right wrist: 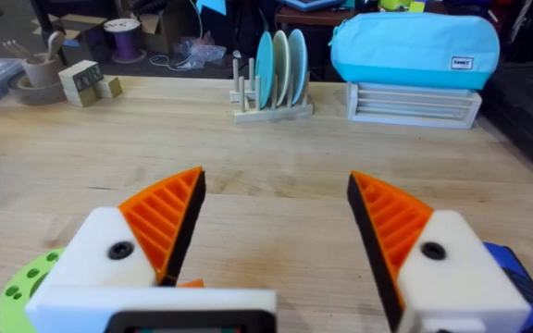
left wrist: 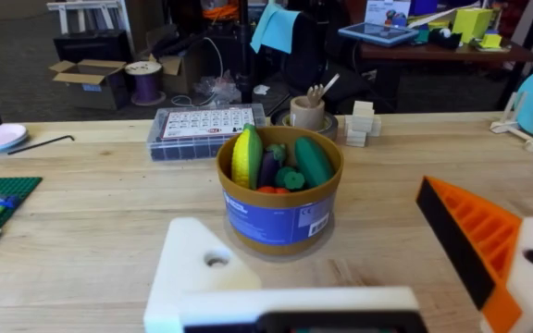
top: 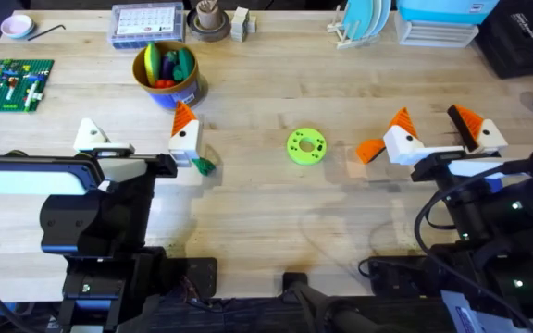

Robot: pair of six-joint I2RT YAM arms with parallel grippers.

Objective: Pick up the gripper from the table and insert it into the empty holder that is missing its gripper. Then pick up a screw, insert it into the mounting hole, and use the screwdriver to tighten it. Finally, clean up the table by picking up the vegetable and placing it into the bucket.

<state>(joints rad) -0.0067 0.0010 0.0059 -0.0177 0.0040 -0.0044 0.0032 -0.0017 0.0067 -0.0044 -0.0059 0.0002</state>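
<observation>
The orange ribbed gripper (top: pixel 370 150) lies on the table (top: pixel 266 213), touching my right gripper's left finger block; a sliver of this orange gripper (right wrist: pixel 189 283) shows beneath that block. My right gripper (top: pixel 431 118) (right wrist: pixel 276 185) is open, with both orange fingers on. My left gripper (top: pixel 137 125) (left wrist: pixel 322 231) is open too. One side of it is the bare white holder (top: pixel 89 134) (left wrist: pixel 197 268) with its mounting hole (left wrist: pixel 216 261). The dark green vegetable (top: pixel 202 166) lies by its fingered block. Beyond stands the bucket (top: pixel 165 69) (left wrist: pixel 280 199), holding toy vegetables. The screw is out of view, the blue screwdriver partly in view by my right gripper's right finger.
A lime green disc (top: pixel 305 146) (right wrist: pixel 21 287) lies mid-table. A green brick plate (top: pixel 12 83) is at the far left. Along the back stand a parts case (top: pixel 146 23), brown cup (top: pixel 209 18), plate rack (top: pixel 364 18) and blue bag (top: pixel 438 11).
</observation>
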